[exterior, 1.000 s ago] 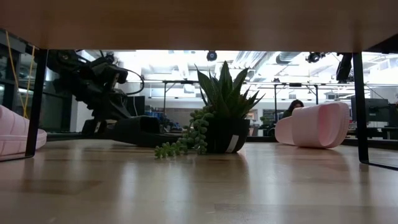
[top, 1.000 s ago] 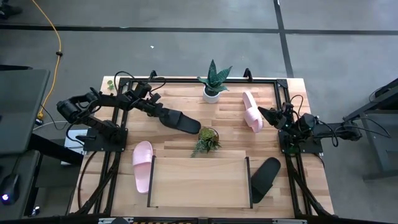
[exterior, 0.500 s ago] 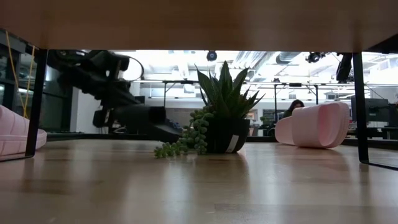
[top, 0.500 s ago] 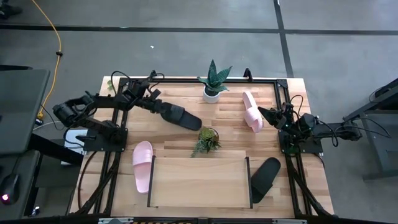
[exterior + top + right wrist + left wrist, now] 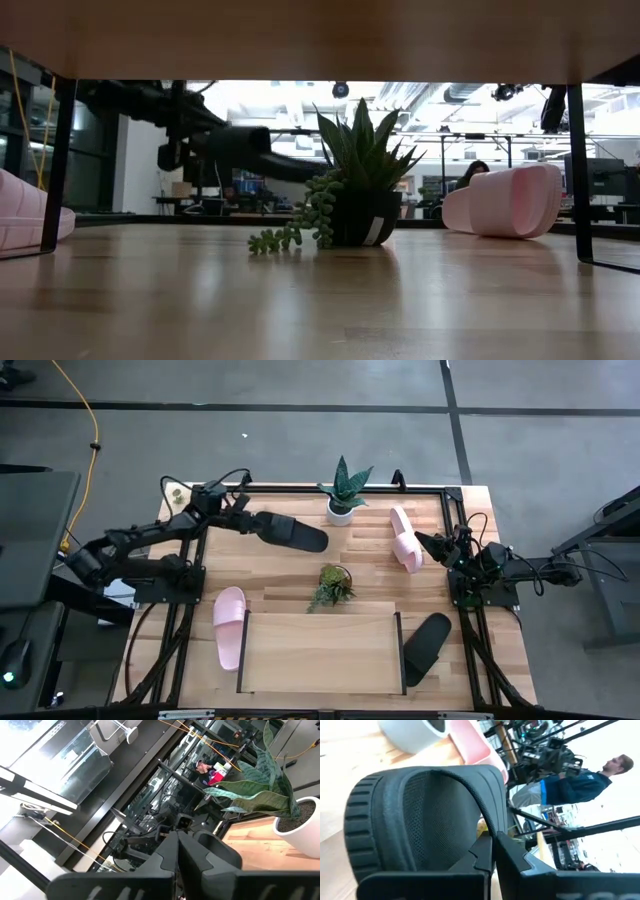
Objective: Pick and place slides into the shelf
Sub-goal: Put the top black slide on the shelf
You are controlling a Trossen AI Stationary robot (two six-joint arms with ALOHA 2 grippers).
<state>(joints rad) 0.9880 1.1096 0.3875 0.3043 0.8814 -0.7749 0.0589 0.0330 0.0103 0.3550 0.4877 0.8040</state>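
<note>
Black slide (image 5: 290, 531) lifted off counter (image 5: 370, 575), far-left, clamped in left tool (image 5: 243, 520). Tall potted plant (image 5: 343, 492) just right of it; trailing plant (image 5: 331, 585) between slide and shelf (image 5: 318, 652). Right tool (image 5: 425, 545) closed, by pink slide (image 5: 404, 538).

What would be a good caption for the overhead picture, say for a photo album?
Left gripper lifts a black slide above the table while the empty shelf waits.

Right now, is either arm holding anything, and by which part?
The left gripper holds a black slide by one end, lifted clear of the table. The right gripper holds nothing, its fingers shut, beside a pink slide.
</note>
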